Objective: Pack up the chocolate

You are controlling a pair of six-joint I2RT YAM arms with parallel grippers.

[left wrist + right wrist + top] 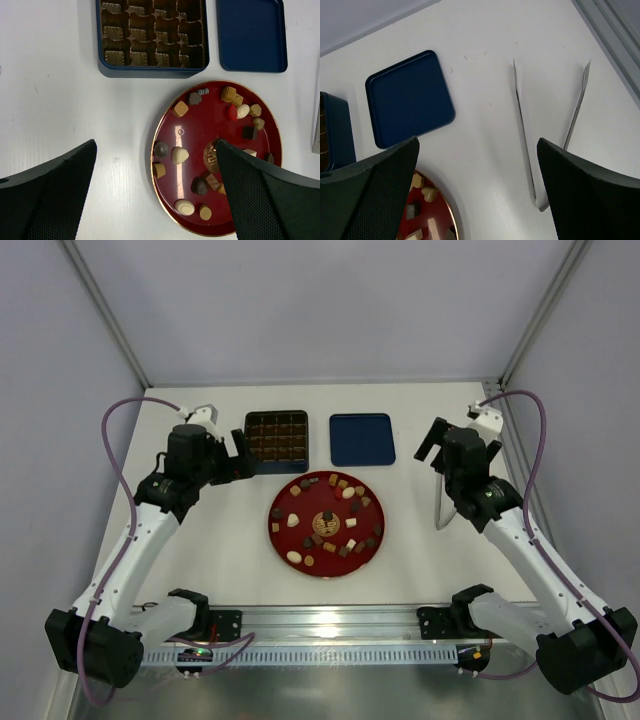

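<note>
**White table (pixel 200 540), nothing packed yet**

Our left hand (pixel 238 465) hangs open and empty beside the dark blue tin (pixel 150 71), whose grid looks unfilled. The chocolate (pixel 179 155) lies scattered on the red plate (pixel 200 125), central, we judge, so either arm reaches it. The lid (pixel 362 438) sits aside, clearing the tin; tongs (pixel 522 120) lie under our open, empty right hand (pixel 432 448).

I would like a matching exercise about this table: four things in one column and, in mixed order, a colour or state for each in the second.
1 tin
2 lid
3 plate
4 tongs

A dark blue, flat, no grid
B silver, arms apart
C dark blue, brown grid inside
D red, carrying loose chocolates

Pairs: 1-C, 2-A, 3-D, 4-B
</note>
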